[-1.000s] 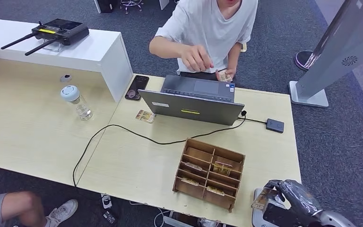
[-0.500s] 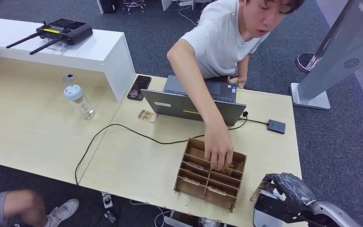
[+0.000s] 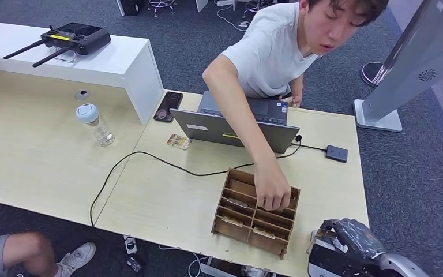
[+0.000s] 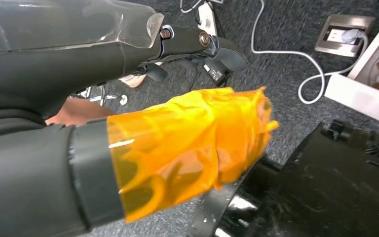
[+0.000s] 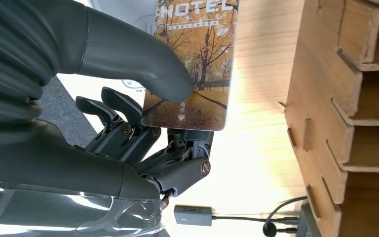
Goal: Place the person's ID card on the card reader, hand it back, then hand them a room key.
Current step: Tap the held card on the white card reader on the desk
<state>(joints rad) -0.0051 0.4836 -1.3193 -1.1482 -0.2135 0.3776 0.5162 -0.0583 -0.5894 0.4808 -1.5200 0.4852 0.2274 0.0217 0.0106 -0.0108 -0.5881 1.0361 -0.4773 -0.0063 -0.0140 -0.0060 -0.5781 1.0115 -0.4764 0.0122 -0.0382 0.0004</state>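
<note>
The right hand (image 3: 346, 239), lower right of the head view, pinches the hotel key card (image 5: 192, 64) under its thumb; the person's hand (image 3: 272, 190), upper left of it, reaches into the wooden organiser (image 3: 231, 224); left hand holds nothing.

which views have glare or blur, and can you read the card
Right wrist view: sharp on the card, "HOTEL" legible, table beyond it washed out by glare. Left wrist view: orange film on the left hand soft, floor blurred. Head view: evenly lit, card in right hand too small to read.
</note>
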